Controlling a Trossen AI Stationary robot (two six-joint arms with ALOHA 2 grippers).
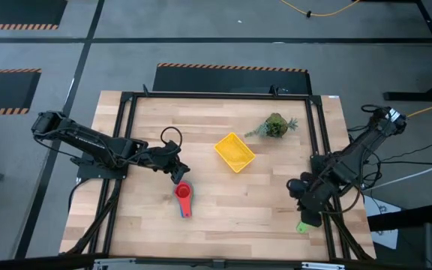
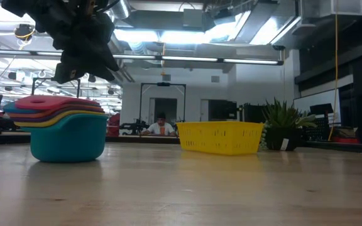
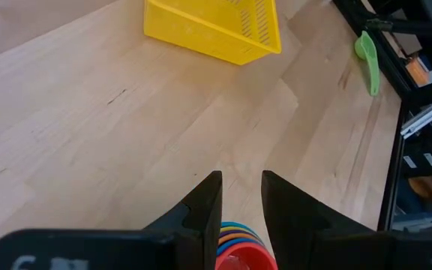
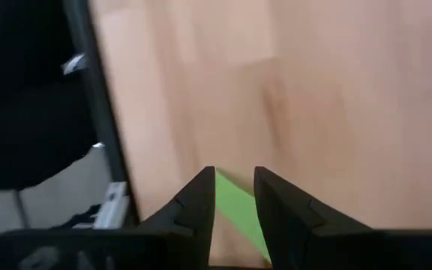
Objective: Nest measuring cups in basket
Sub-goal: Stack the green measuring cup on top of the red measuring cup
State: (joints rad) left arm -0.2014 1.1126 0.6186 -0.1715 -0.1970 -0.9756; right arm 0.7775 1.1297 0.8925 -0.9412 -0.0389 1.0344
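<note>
left claw (image 1: 178, 177) above nested cups (image 1: 184, 196) | green cup (image 1: 303, 226) under right claw (image 1: 308, 217)

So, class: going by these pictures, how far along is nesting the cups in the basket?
Done: most cups sit nested on the table. In hand: the left gripper hovers above that stack; the right gripper is at the green cup. Left: the yellow basket holds nothing.
</note>
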